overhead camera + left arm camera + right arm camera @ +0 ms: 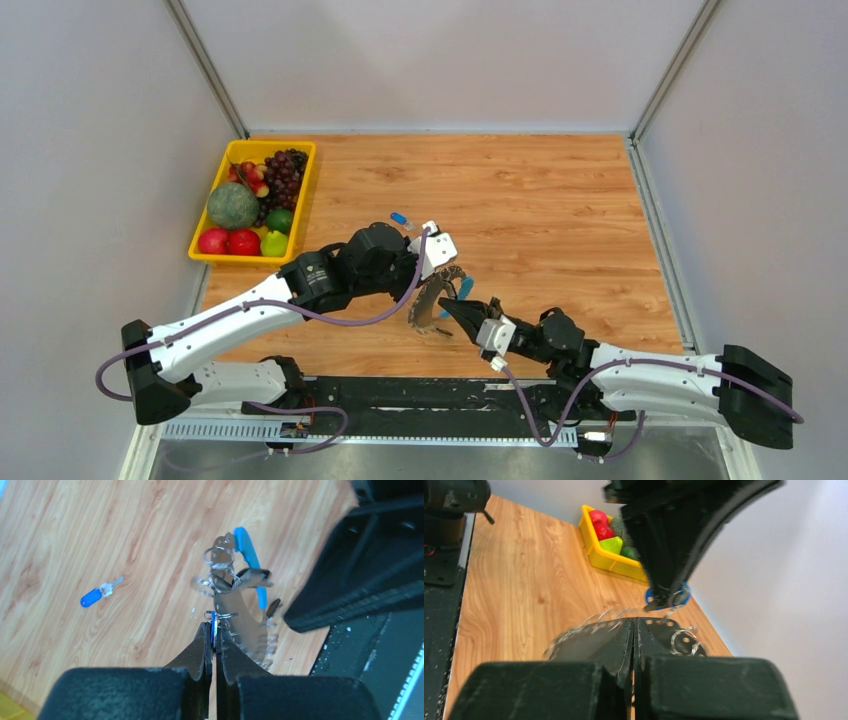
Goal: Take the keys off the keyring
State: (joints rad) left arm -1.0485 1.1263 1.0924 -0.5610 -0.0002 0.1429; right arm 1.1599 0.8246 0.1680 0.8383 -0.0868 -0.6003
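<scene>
Hands meet high over the bench (560,200), and we see both of them closed. Our left hand (214,630) is pinched tight on a blue-headed key (213,622), which shows as a thin blue sliver between its fingertips. That key hangs by a small wire loop from the keyring (235,605). The keyring stands on edge just beyond the left fingertips, with its bright blue segment (248,555) on the side farthest from that hand. Our right hand (634,626) is clamped on the keyring's rim from the opposite side, close to the left hand's tips. We cannot tell whether the keyring touches the wood. A loose blue key (93,598) lies flat off to the left of the left hand, well apart from it. A yellow tray (616,565) of fruit sits far beyond the right hand.
</scene>
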